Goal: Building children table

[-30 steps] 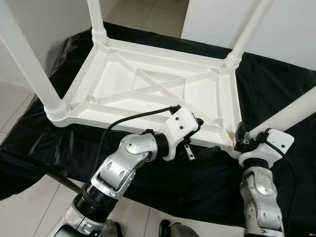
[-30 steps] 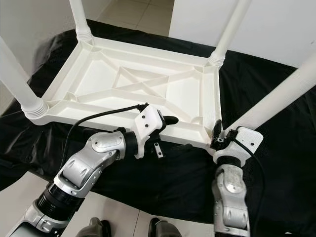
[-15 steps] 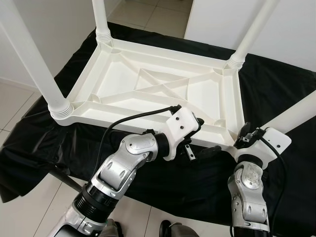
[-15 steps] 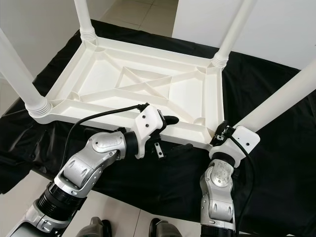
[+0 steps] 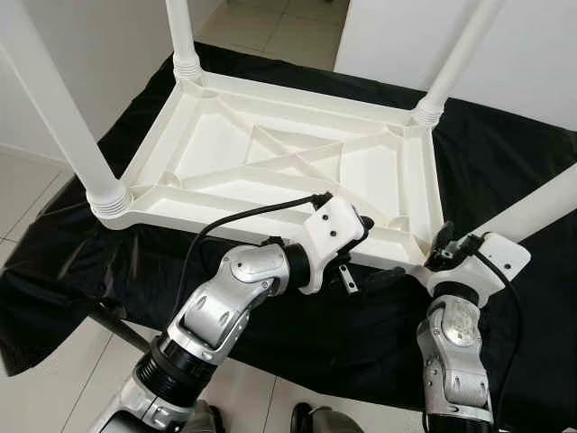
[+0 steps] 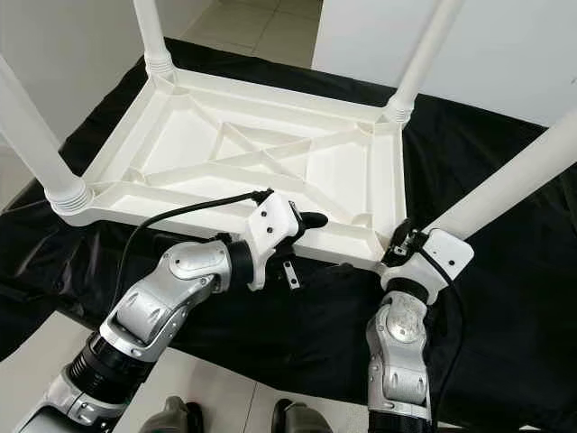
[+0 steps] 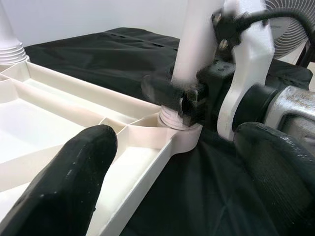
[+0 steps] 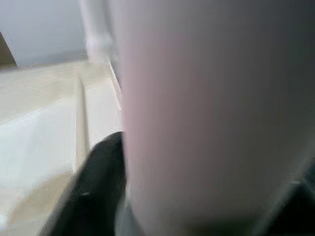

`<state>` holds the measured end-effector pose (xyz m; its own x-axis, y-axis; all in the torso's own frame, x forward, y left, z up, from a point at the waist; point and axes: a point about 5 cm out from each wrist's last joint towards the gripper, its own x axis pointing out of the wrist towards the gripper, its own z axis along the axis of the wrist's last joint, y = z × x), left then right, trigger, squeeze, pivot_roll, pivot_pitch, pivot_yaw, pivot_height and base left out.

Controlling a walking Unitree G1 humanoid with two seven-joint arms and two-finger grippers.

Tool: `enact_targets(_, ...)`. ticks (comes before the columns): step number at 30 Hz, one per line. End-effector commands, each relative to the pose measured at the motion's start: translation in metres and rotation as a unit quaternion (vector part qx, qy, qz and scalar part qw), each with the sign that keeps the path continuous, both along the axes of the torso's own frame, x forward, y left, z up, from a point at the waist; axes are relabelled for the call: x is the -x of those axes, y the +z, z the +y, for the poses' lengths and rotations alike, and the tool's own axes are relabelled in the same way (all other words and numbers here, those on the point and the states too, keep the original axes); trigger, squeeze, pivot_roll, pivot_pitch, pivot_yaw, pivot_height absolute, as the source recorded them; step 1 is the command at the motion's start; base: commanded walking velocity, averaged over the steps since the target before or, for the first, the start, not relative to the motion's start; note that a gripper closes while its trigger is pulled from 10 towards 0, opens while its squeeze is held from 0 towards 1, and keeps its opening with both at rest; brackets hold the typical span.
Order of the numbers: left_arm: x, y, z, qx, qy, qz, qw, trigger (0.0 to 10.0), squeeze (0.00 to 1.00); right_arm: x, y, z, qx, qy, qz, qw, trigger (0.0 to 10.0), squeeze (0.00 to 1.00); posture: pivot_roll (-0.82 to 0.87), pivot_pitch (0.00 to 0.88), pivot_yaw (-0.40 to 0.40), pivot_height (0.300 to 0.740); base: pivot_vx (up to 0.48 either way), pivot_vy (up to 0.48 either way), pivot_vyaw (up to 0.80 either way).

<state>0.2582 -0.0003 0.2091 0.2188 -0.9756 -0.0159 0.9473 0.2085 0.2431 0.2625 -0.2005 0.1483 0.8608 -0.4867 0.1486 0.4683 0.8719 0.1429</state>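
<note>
Since one second ago, the right gripper [image 5: 444,245] has stayed at the foot of the fourth leg [image 5: 532,209], and only its forearm now stands a little more upright under it; the small shift of the whole picture belongs to the camera. The white children table [image 5: 288,171] lies upside down on a black cloth [image 5: 505,135], with three legs already standing up from its corners. The fourth leg sits in the corner socket [image 7: 177,129] nearest to the right arm, and it stands upright like the others; I judge the step in hand is taking this last leg out. The jaws of the right gripper are clamped on the fourth leg just above the socket; the right wrist view shows one black finger [image 8: 96,191] pressed against the white tube. The left gripper [image 6: 302,221] rests at the near rim of the table frame, beside that same corner, with its jaws apart and one finger [image 7: 74,172] over the inner ribs, holding nothing. The next move probably calls for lifting the leg up and out of the socket, while the left gripper keeps the frame steady.
</note>
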Motion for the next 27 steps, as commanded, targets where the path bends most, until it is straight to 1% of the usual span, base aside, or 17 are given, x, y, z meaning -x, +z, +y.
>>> enact_targets(1,0.003,0.0,-0.004,-0.001,-0.008,-0.004,1.0,10.0,0.0,0.003,-0.013,-0.002,-0.011,0.003,0.025,1.0,10.0,1.0,0.02,0.143,-0.057,0.74,0.0,0.0,0.0)
enact_targets(3,0.003,0.0,-0.004,-0.001,-0.008,-0.005,1.0,10.0,0.0,0.002,-0.01,-0.003,-0.009,0.006,0.018,1.0,10.0,1.0,0.02,0.141,-0.056,0.74,0.0,0.0,0.0)
enact_targets(9,0.003,0.0,-0.005,0.001,-0.008,-0.004,1.0,10.0,0.0,-0.002,-0.004,-0.007,0.018,0.03,0.008,0.999,10.0,1.0,0.02,0.142,-0.057,0.74,0.0,0.0,0.0)
enact_targets(10,0.004,0.0,-0.005,0.001,-0.008,-0.004,1.0,10.0,0.0,-0.003,-0.001,-0.007,0.017,0.048,-0.001,0.999,10.0,0.87,0.02,0.143,-0.057,0.74,0.0,0.0,0.0)
enact_targets(11,0.004,0.0,-0.005,0.002,-0.008,-0.004,1.0,10.0,0.0,-0.004,0.004,-0.008,0.031,0.068,-0.015,0.997,10.0,0.0,0.02,0.144,-0.056,0.74,0.0,0.0,0.0)
enact_targets(12,0.004,0.0,-0.005,0.002,-0.008,-0.004,1.0,10.0,0.0,-0.004,0.004,-0.008,0.031,0.068,-0.015,0.997,10.0,0.0,0.02,0.144,-0.056,0.74,0.0,0.0,0.0)
enact_targets(13,0.004,0.0,-0.005,0.002,-0.009,-0.004,1.0,10.0,0.0,-0.005,0.009,-0.009,0.039,0.092,-0.028,0.995,10.0,0.0,0.02,0.145,-0.056,0.74,0.0,0.0,0.0)
enact_targets(15,0.004,0.001,-0.006,0.003,-0.008,-0.003,1.0,10.0,0.0,-0.005,0.016,-0.012,0.056,0.115,-0.04,0.991,10.0,0.0,0.02,0.148,-0.053,0.74,0.0,0.0,0.0)
enact_targets(16,0.003,0.001,-0.005,0.004,-0.007,-0.003,1.0,10.0,0.0,-0.004,0.028,-0.02,0.075,0.135,-0.072,0.985,0.0,0.0,0.02,0.15,-0.051,0.74,0.0,0.0,0.0)
enact_targets(17,0.003,0.001,-0.005,0.004,-0.007,-0.003,1.0,10.0,0.0,-0.004,0.028,-0.02,0.075,0.135,-0.072,0.985,0.0,0.0,0.02,0.15,-0.051,0.74,0.0,0.0,0.0)
enact_targets(18,0.003,0.001,-0.005,0.005,-0.006,-0.002,1.0,10.0,0.0,-0.003,0.037,-0.027,0.09,0.149,-0.095,0.98,0.0,0.0,0.02,0.15,-0.051,0.74,0.0,0.0,0.0)
enact_targets(20,0.002,0.001,-0.004,0.004,-0.005,-0.004,1.0,10.0,0.0,-0.005,0.045,-0.038,0.115,0.165,-0.089,0.976,0.0,0.0,0.01,0.154,-0.051,0.74,0.0,0.0,0.0)
enact_targets(25,0.002,0.002,-0.004,0.005,-0.002,-0.004,1.0,10.0,0.0,-0.007,0.043,-0.04,0.123,0.172,-0.073,0.975,0.0,0.0,0.02,0.157,-0.052,0.74,0.0,0.0,0.0)
enact_targets(27,0.001,0.002,-0.003,0.005,-0.001,-0.004,1.0,10.0,0.0,-0.008,0.043,-0.039,0.119,0.177,-0.073,0.974,0.0,0.0,0.02,0.159,-0.051,0.74,0.0,0.0,0.0)
